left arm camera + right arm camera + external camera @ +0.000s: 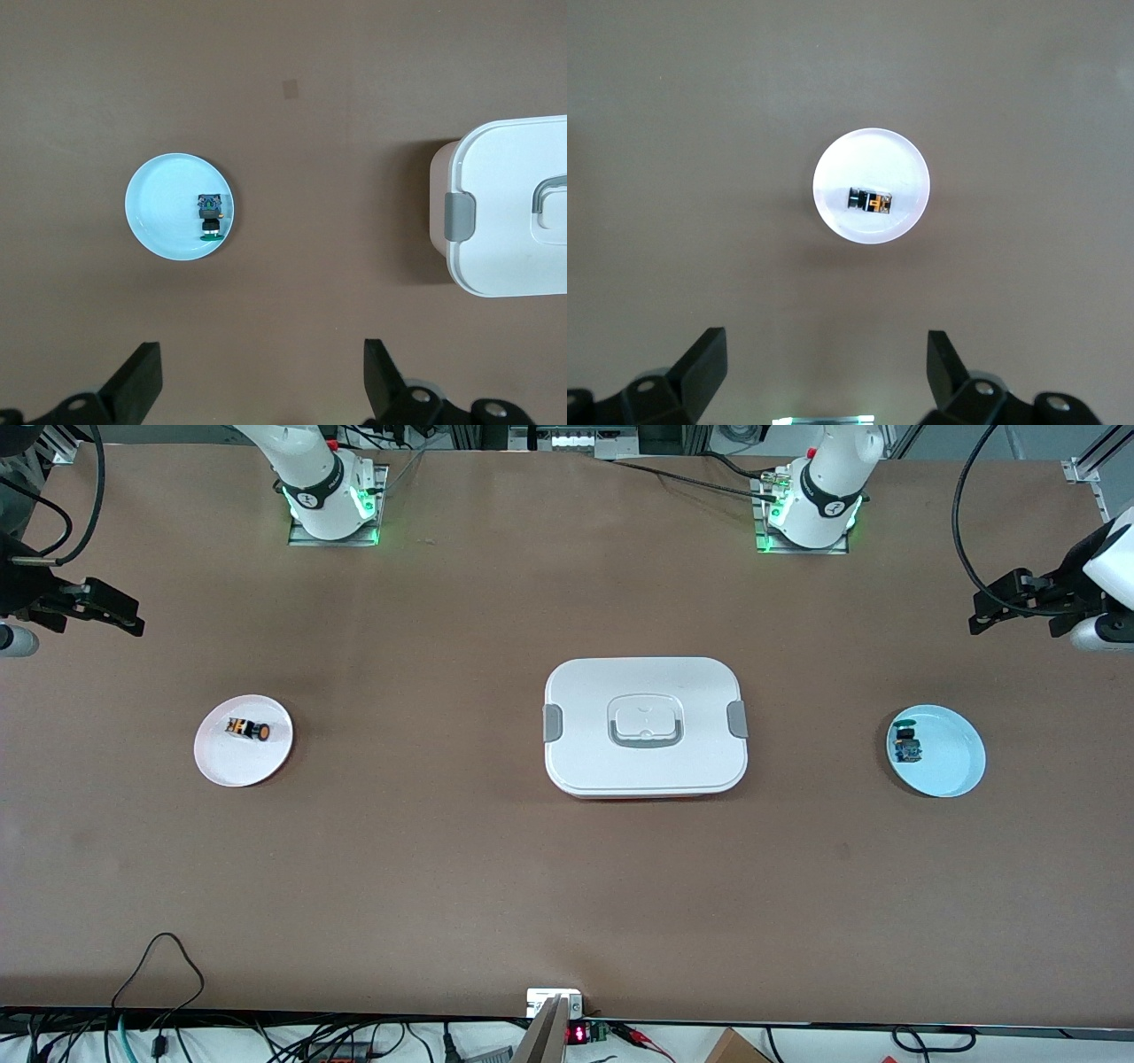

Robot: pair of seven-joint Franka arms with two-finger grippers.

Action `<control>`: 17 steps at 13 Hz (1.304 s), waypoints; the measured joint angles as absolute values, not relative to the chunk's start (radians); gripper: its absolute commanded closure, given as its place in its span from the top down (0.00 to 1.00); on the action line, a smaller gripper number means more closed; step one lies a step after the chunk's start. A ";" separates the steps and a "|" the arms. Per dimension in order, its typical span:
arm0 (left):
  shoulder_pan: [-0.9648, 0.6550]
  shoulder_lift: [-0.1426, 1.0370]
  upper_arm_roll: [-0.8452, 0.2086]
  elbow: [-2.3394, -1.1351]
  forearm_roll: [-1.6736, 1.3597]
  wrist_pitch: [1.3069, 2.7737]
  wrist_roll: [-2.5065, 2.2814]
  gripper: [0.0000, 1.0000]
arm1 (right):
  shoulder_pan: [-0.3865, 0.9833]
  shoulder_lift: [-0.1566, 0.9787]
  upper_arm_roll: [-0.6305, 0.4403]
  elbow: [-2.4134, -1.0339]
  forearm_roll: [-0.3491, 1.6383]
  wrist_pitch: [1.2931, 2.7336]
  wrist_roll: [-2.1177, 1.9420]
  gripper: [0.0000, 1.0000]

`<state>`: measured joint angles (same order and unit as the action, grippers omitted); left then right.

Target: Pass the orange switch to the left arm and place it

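Brown table (443, 850) w/ box (645, 726) mid; left claw (261, 385), right claw (824, 376) both spread, empty.

Desk (496, 868) has a matt brown cover, smooth, paper-like, low sheen. Box (645, 691) is smooth white plastic, slight gloss, with grey plastic clips. White plate (232, 766) looks matt to satin; pale blue plate (952, 766) is glossier. Orange switch (249, 730) has a black plastic body and shiny orange cap. Left end effector (261, 385) and right end effector (824, 376) have matt black plastic fingers.
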<state>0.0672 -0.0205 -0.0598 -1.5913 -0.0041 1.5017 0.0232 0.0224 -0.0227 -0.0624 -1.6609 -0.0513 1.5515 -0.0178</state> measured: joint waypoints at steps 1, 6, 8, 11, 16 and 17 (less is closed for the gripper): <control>0.067 -0.020 -0.060 -1.591 -0.004 1.502 0.023 1.00 | 0.022 -0.023 -0.062 -1.661 -0.051 1.552 -0.018 1.00; 0.067 -0.020 -0.060 -1.591 -0.004 1.498 0.023 1.00 | 0.023 -0.023 -0.062 -1.661 -0.050 1.553 -0.018 1.00; 0.067 -0.020 -0.060 -1.591 -0.004 1.498 0.023 1.00 | 0.023 -0.023 -0.062 -1.661 -0.050 1.553 -0.018 1.00; 0.067 -0.018 -0.059 -1.591 -0.004 1.496 0.023 1.00 | 0.022 -0.021 -0.062 -1.661 -0.043 1.567 -0.018 1.00; 0.067 -0.015 -0.058 -1.591 -0.004 1.488 0.023 1.00 | 0.021 0.015 -0.062 -1.661 -0.035 1.604 -0.018 1.00; 0.067 -0.015 -0.058 -1.591 -0.004 1.484 0.023 1.00 | 0.021 0.026 -0.062 -1.661 -0.035 1.606 -0.018 1.00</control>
<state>0.0673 -0.0154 -0.0582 -1.5912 -0.0041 1.4838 0.0231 0.0215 0.0255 -0.0621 -1.6614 -0.0351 1.6061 -0.0176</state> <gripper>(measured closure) 0.000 0.000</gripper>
